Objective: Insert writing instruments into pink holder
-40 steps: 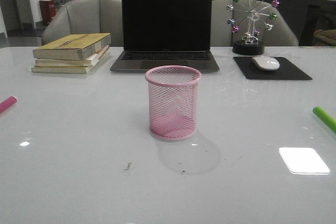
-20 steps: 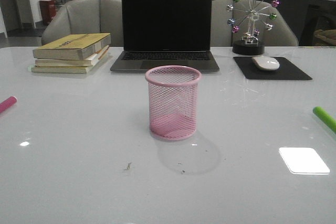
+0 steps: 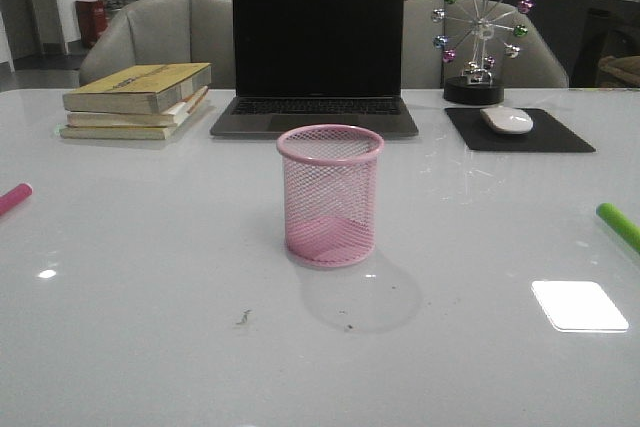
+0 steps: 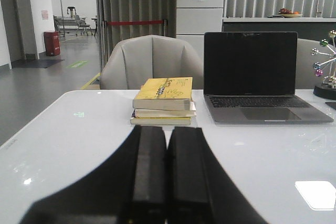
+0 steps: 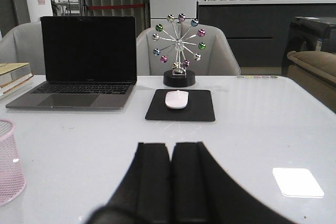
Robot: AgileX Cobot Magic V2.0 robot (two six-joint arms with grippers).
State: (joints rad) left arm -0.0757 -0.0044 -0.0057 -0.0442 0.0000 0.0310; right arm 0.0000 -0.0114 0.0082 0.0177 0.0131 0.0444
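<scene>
Even, bright indoor light is falling from overhead and giving all three views a clear, clean look. A ceiling lamp is glaring as a blown-out white patch on the glossy table (image 3: 120, 277), at the front right, and showing again in both wrist views. The cup (image 3: 330, 195) is casting a faint round shadow toward the camera. The laptop (image 3: 317, 47) screen is reading as flat black. In the wrist views the near fingers (image 4: 149, 177) are looking blurred and nearly featureless, while the background is staying sharp.
</scene>
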